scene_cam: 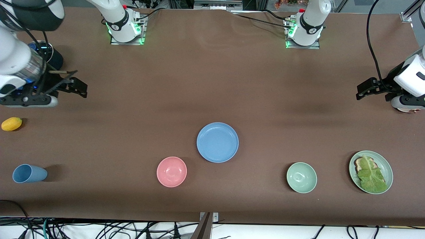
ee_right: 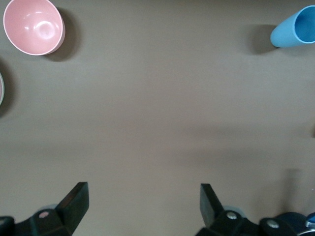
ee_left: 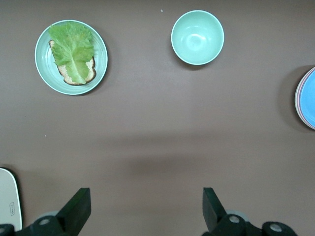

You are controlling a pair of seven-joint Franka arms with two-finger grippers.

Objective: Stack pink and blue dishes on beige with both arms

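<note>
The blue plate lies mid-table, just beside the pink bowl, which sits nearer the front camera; in the left wrist view its edge shows pinkish layers beneath, perhaps the pink plate under it, though the view is too partial to be sure. The left gripper waits over the left arm's end of the table, fingers wide apart and holding nothing. The right gripper is moving at the right arm's end, wide open and empty.

A robot lab: bolted arm bases, loose cables
</note>
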